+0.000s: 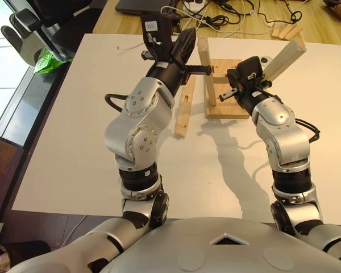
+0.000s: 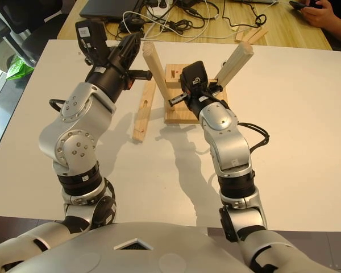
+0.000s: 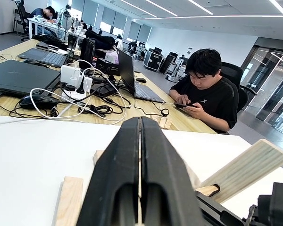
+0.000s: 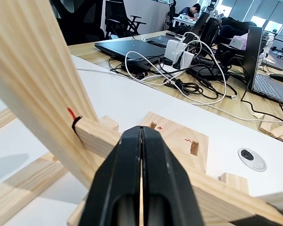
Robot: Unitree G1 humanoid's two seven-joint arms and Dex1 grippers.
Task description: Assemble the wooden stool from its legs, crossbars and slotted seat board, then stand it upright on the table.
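- Tabletop (image 1: 74,114): white, carries the half-built stool near its far edge.
- Seat board (image 1: 216,112): lies flat, underside up. Stiff and light by the look; best held by its long edges.
- Legs: one upright leg (image 1: 203,54) stands from the board, a tilted leg (image 1: 285,57) leans outward on the right, and a loose leg (image 1: 183,114) lies flat just beside the board's left edge. Plain softwood, rigid, likely a little slick; take hold mid-length on the flat faces.
- Crossbar (image 4: 99,136): seated in a notch of the upright leg, running across above the board. Thin, so probably the part easiest to crack if levered.
- Left hand (image 1: 188,38): fingers pressed together, nothing between them, up beside the upright leg's top.
- Right hand (image 4: 141,141): fingers closed flat on each other, right at the crossbar; cannot tell whether it presses on it.
- Empty slots (image 4: 194,148): two show on the board, nothing in them.
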